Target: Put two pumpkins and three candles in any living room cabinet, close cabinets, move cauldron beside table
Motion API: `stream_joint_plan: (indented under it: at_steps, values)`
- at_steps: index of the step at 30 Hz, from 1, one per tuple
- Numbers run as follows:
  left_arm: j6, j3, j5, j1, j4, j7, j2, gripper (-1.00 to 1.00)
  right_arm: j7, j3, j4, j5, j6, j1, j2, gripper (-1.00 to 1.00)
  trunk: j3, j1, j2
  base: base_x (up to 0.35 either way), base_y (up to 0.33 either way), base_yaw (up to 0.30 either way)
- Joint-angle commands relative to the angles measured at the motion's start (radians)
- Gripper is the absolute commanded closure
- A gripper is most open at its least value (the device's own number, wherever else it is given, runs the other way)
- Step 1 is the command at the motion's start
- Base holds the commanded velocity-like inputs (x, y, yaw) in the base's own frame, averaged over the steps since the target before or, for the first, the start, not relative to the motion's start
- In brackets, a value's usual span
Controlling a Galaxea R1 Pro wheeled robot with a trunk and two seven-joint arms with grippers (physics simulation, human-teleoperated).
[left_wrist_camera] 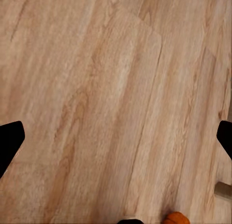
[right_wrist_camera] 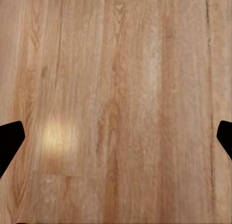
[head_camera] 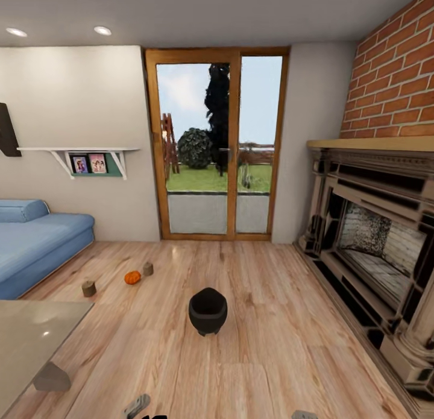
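The black cauldron (head_camera: 208, 310) stands on the wooden floor in the middle of the head view. Further off to its left lies one orange pumpkin (head_camera: 132, 277) with a tan candle (head_camera: 147, 268) right beside it and a second candle (head_camera: 88, 288) further left. A corner of the glossy grey table (head_camera: 30, 334) shows at the lower left. The cabinet is out of view. My left gripper (left_wrist_camera: 116, 139) is open over bare floor, with the pumpkin (left_wrist_camera: 176, 218) and a candle (left_wrist_camera: 223, 190) at the frame's edge. My right gripper (right_wrist_camera: 116, 137) is open above bare floorboards.
A blue sofa (head_camera: 36, 244) lines the left wall under a white shelf (head_camera: 78, 154). A glass patio door (head_camera: 217, 148) closes the far wall. A stone fireplace (head_camera: 374, 244) with a brick chimney runs along the right. Open floor lies around the cauldron.
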Motion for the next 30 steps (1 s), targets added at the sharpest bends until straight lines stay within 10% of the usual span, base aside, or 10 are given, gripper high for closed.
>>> stream_joint_plan:
  at_steps: [1,30]
  values:
    - [0.007,-0.004,0.011,0.0,-0.001,0.003,0.0,-1.0,0.002,0.008,0.0,-0.01,-0.002,-0.001,-0.001,-1.0,-0.001,0.001,-0.001,0.332,0.0,0.0]
    - [0.007,-0.004,0.01,0.0,-0.001,0.009,-0.002,-1.0,0.005,0.001,0.011,-0.013,-0.009,-0.001,-0.002,-1.0,-0.001,0.001,-0.001,0.332,0.0,-0.058]
